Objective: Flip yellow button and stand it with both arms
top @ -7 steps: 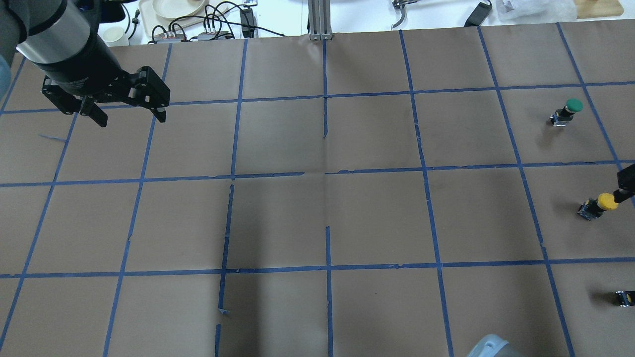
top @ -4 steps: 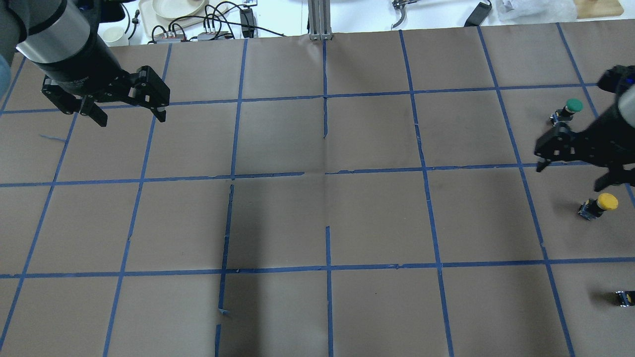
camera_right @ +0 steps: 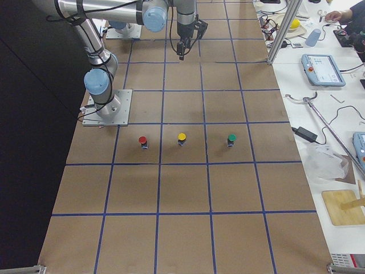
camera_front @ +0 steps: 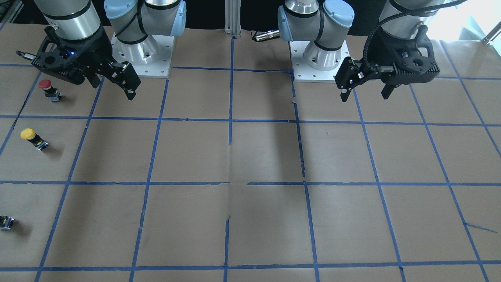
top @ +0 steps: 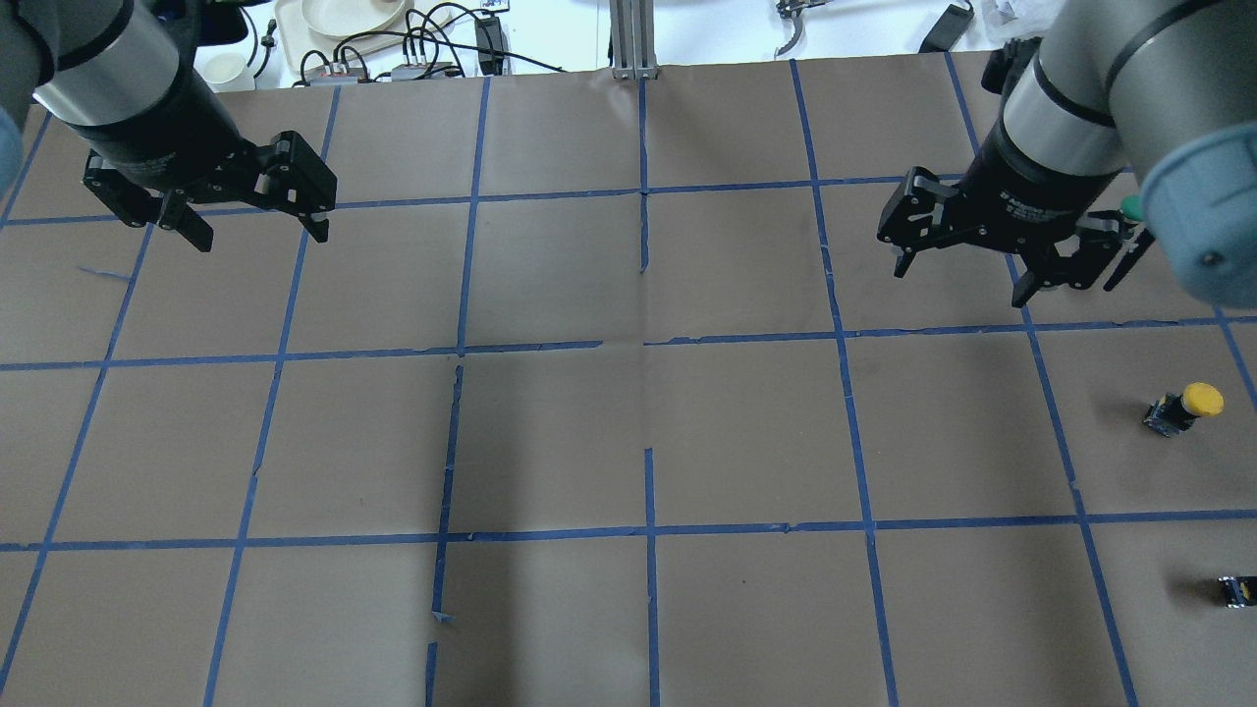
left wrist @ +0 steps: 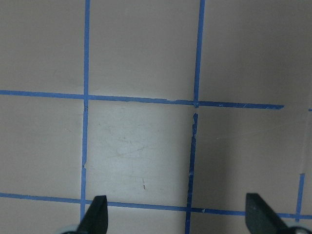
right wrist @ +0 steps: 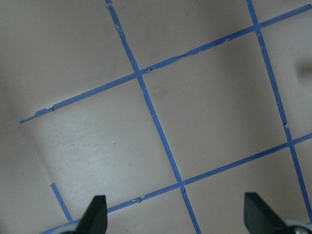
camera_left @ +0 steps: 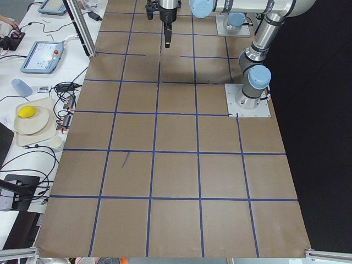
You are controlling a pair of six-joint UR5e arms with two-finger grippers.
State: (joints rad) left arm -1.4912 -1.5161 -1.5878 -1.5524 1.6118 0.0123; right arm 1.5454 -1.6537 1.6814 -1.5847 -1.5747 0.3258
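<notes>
The yellow button (top: pixel 1188 405) stands cap-up on its dark block near the table's right edge; it also shows in the front view (camera_front: pixel 33 138) and the right side view (camera_right: pixel 182 138). My right gripper (top: pixel 960 280) is open and empty, hovering well to the left of and beyond the button. My left gripper (top: pixel 260 234) is open and empty above the far left of the table. In the front view the right gripper (camera_front: pixel 113 88) and the left gripper (camera_front: pixel 364 96) hang near the arm bases. Both wrist views show only taped paper between open fingers.
A red button (camera_front: pixel 49 89) and a green button (camera_right: pixel 231 139) stand on either side of the yellow one. The green button (top: pixel 1132 206) is mostly hidden behind my right arm. A tiny dark block (top: pixel 1235 589) lies near the right edge. Brown paper (top: pixel 638 442) with blue tape lines covers the table.
My right gripper has moved from beside the yellow button at the right edge up and to the left, now fully in view. The button and left arm have not moved.
</notes>
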